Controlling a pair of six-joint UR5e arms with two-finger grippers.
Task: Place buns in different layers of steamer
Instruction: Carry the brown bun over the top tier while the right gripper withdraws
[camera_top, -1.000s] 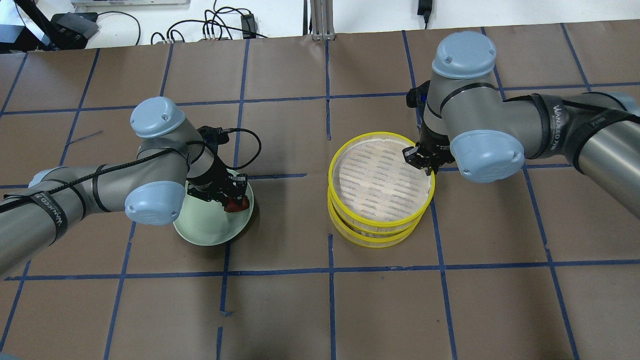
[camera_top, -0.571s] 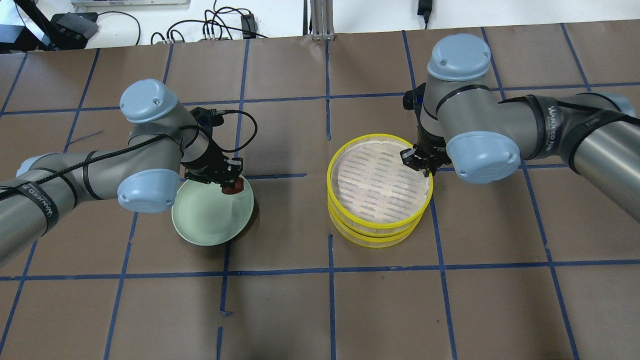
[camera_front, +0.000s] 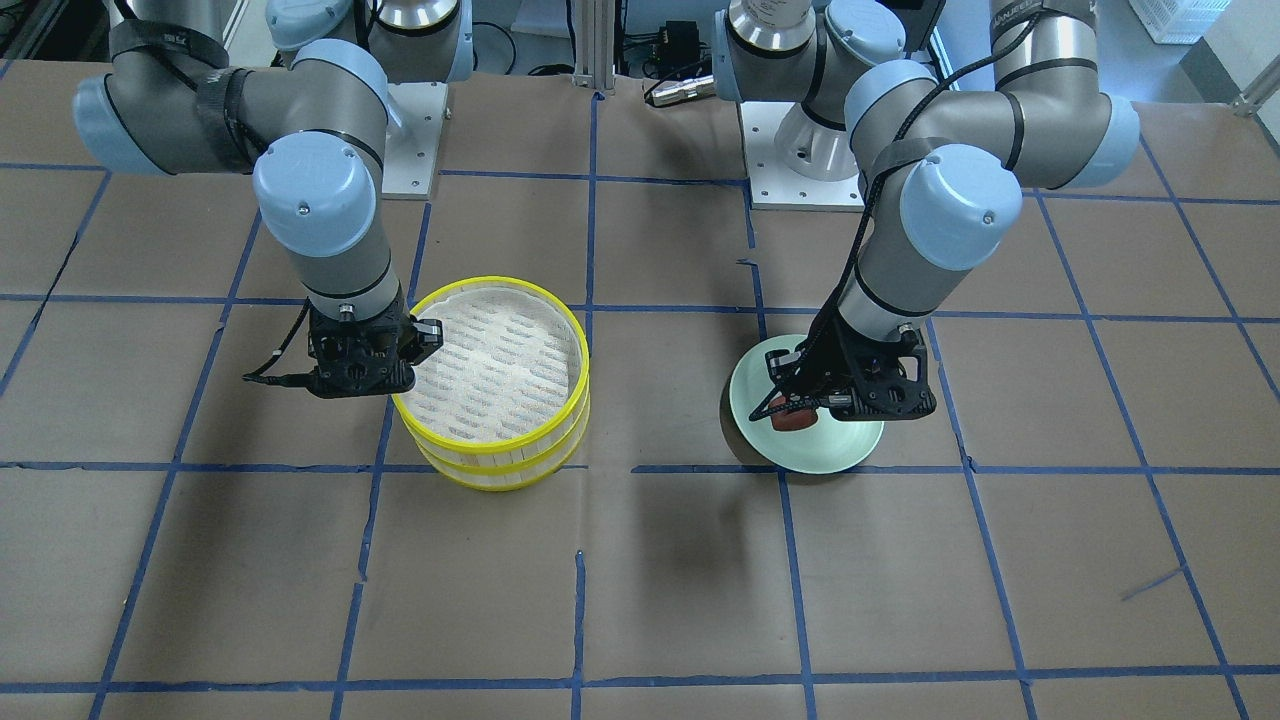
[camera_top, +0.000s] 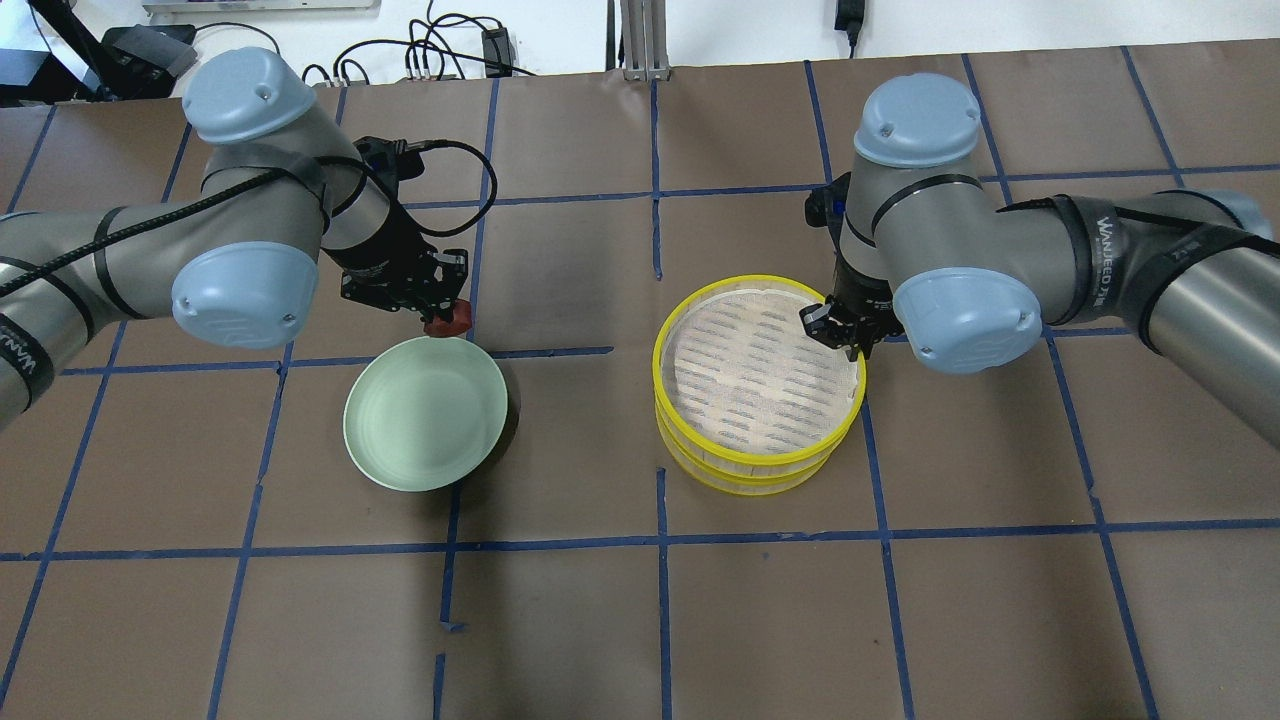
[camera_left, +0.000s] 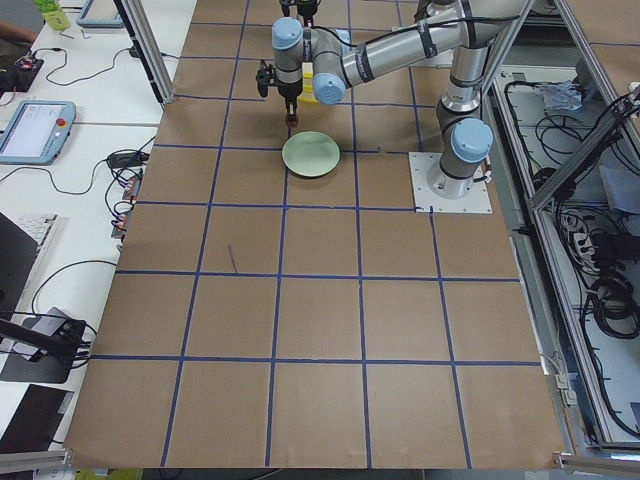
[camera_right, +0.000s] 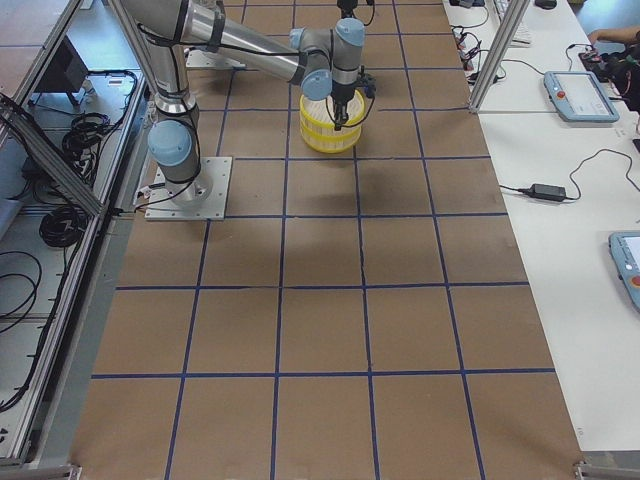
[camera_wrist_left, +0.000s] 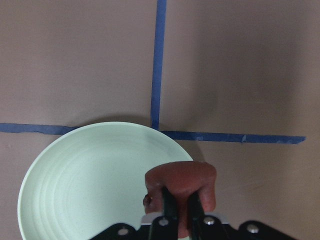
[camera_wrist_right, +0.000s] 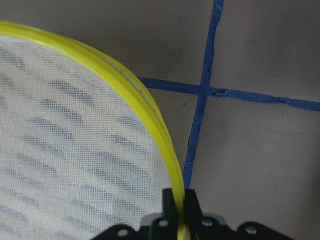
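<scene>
Left gripper (camera_top: 446, 314) clamps brown bun (camera_wrist_left: 180, 182) above plate (camera_top: 400, 425). Right gripper (camera_top: 848, 338) pinches top layer (camera_top: 657, 362) rim. Lower layer (camera_front: 495, 476) interior seemingly hidden.

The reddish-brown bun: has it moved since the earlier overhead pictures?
Yes. Held in the left gripper, the reddish-brown bun has gone from over the pale green plate to just past its far rim, upward in the view.
</scene>
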